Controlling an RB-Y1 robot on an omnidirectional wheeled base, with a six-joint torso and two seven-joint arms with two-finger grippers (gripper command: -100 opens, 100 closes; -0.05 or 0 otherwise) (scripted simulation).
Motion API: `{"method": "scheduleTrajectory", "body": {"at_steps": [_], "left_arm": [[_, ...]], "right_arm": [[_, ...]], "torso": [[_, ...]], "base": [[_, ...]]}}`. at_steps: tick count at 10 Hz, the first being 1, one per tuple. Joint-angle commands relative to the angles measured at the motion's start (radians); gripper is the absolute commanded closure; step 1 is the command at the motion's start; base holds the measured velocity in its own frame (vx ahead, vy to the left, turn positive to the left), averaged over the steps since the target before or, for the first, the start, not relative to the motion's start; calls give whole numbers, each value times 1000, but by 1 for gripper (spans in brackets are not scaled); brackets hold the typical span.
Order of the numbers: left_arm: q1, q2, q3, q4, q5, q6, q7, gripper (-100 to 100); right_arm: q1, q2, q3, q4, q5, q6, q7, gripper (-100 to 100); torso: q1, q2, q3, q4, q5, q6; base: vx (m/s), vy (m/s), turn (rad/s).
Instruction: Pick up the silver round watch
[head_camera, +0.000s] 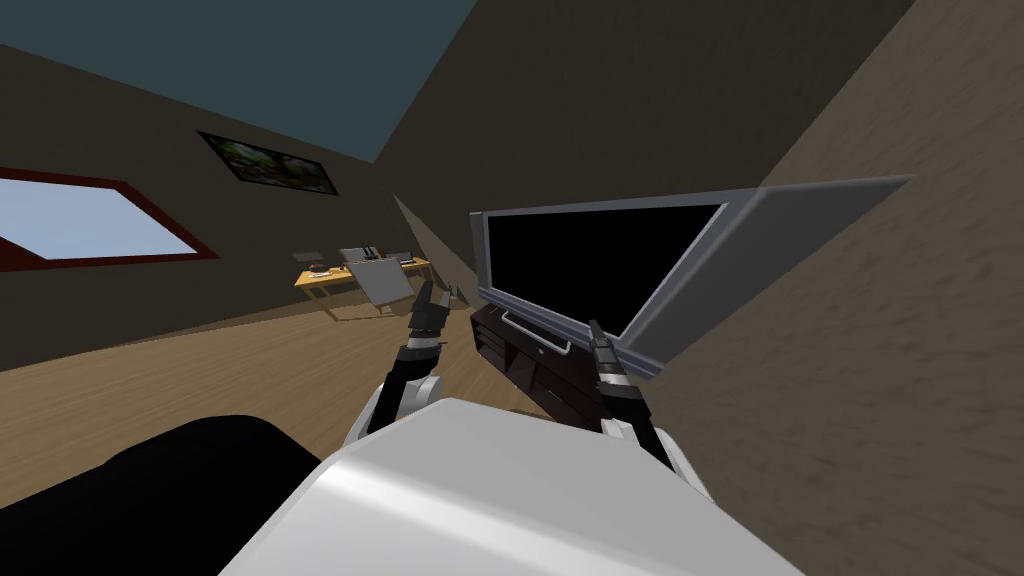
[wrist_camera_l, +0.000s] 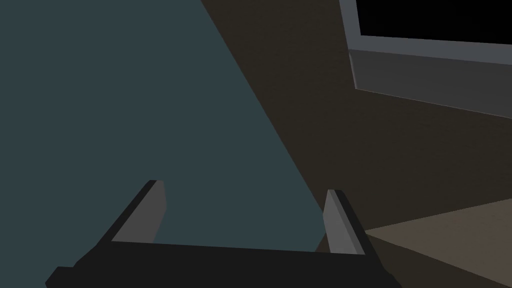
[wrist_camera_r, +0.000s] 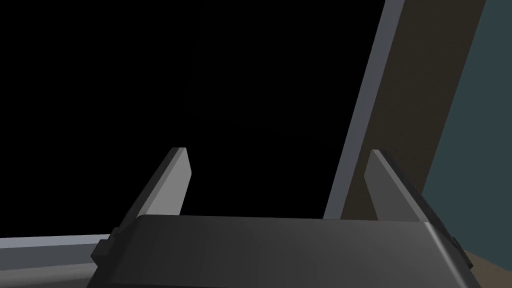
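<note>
- One big television (head_camera: 600, 265) above a dark cabinet (head_camera: 520, 365) faces us.
- Far off, the bench (head_camera: 325, 278) carries small items; we cannot pick out the watch there.
- Our left pincer (wrist_camera_l: 244, 187) and right pincer (wrist_camera_r: 277, 151) stand apart, empty; approach and grasp remain.

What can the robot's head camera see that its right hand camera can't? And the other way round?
Head camera's extras: a wooden table far across the floor, a red-framed window, a wall picture, the dark TV stand and the left end effector. Right wrist camera's extra: the right end effector up close, its fingers standing apart, open. Both share the grey-framed TV and the right end effector.
</note>
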Motion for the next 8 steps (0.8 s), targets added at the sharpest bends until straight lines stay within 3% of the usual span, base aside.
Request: {"method": "scheduleTrajectory", "body": {"at_steps": [1, 6, 7, 8], "left_arm": [[0, 0, 0, 0, 0, 0, 0, 0], [0, 0, 0, 0, 0, 0, 0, 0], [0, 0, 0, 0, 0, 0, 0, 0], [0, 0, 0, 0, 0, 0, 0, 0]], "right_arm": [[0, -50, 10, 50, 17, 17, 20, -100], [20, -187, 24, 157, 47, 53, 52, -100], [20, -191, 24, 157, 47, 53, 52, -100], [27, -235, 30, 191, 58, 67, 63, -100]], "torso": [[0, 0, 0, 0, 0, 0], [0, 1, 0, 0, 0, 0], [0, 1, 1, 0, 0, 0], [-1, 2, 1, 0, 0, 0]], "base": [[65, 64, 131], [44, 50, 102], [34, 32, 54], [47, 42, 120]]}}
